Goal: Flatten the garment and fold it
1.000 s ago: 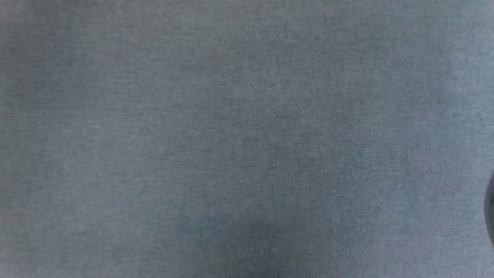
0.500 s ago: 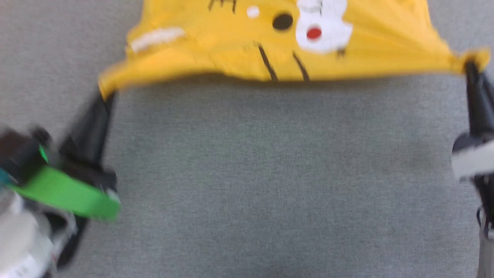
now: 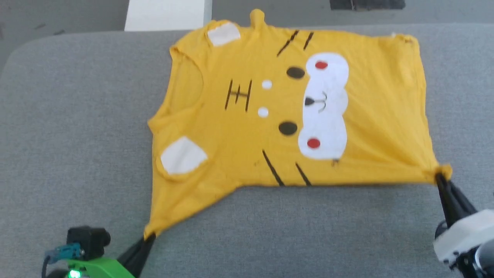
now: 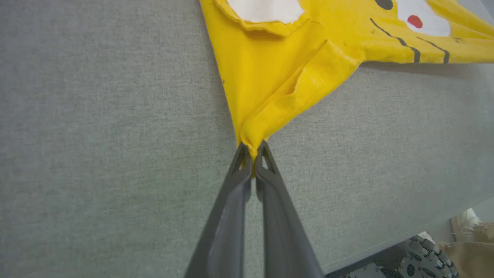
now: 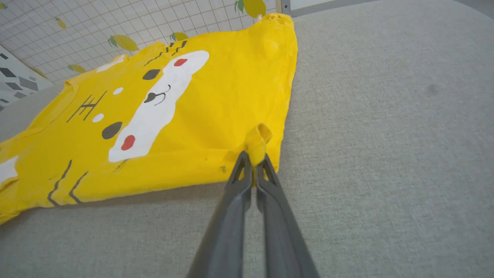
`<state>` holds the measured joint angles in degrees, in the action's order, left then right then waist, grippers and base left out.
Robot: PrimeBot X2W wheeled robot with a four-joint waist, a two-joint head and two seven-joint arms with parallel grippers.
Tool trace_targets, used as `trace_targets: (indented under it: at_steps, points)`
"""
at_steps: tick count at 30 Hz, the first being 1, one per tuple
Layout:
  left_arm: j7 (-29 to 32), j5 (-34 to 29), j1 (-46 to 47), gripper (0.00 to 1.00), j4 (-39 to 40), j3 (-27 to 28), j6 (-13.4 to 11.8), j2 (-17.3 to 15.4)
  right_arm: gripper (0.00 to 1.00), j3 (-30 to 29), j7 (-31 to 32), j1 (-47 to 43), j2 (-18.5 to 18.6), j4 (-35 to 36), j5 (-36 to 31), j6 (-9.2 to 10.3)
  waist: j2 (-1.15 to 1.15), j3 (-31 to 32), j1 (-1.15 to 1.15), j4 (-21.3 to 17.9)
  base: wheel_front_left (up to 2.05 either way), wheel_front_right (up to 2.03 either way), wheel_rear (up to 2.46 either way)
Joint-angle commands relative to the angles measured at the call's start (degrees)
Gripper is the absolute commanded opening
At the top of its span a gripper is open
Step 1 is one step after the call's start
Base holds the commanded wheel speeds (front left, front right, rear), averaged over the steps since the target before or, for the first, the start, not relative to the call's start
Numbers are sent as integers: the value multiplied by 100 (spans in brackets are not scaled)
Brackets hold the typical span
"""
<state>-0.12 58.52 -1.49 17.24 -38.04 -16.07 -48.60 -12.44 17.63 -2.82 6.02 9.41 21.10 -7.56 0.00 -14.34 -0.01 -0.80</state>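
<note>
The garment (image 3: 251,135), a mustard-yellow T-shirt with a cartoon animal face, lies print-up on the grey padded table (image 3: 77,116), its neck toward the left. My left gripper (image 3: 148,236) is shut on the sleeve tip at the near left, seen close in the left wrist view (image 4: 252,152), where the garment (image 4: 278,77) stretches away from the fingertips. My right gripper (image 3: 440,177) is shut on the hem corner at the near right; in the right wrist view that gripper (image 5: 252,158) pinches a small yellow tuft of the garment (image 5: 173,127). The near edge is pulled taut between both grippers.
Beyond the table's far edge stand a white block (image 3: 168,14) and a dark object (image 3: 366,4). A gridded panel with leaf prints (image 5: 96,23) stands behind the table in the right wrist view. The table's edge (image 4: 386,247) shows near the left gripper.
The head camera has swung from bare grey table to the whole shirt. Both grippers stay shut on their corners; the shirt now lies spread further onto the table.
</note>
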Motion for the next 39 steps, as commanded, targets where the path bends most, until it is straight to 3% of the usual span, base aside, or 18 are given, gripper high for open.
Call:
trace_targets:
  at_steps: [1,12,22,30,39]
  points:
    - [132,186,-192,0,-23,-31,-58,-16,0,-48,147,-175,19,-11,-63,8,0,275,1,56,0,0,0]
    - [907,984,-991,0,163,-265,-392,-281,0,199,1499,-1461,589,66,-276,8,0,642,1,112,0,0,0]
    - [816,1453,-1631,0,678,-138,-551,-450,0,-42,2195,-2213,433,583,43,8,0,826,1,154,0,0,0]
    - [211,922,-1197,0,865,299,-573,-560,0,-162,1810,-1857,479,1034,-63,8,0,676,1,103,0,0,0]
    - [-142,-250,524,0,571,567,-101,-472,0,110,854,-330,859,961,-418,8,0,-241,1,-131,0,0,0]
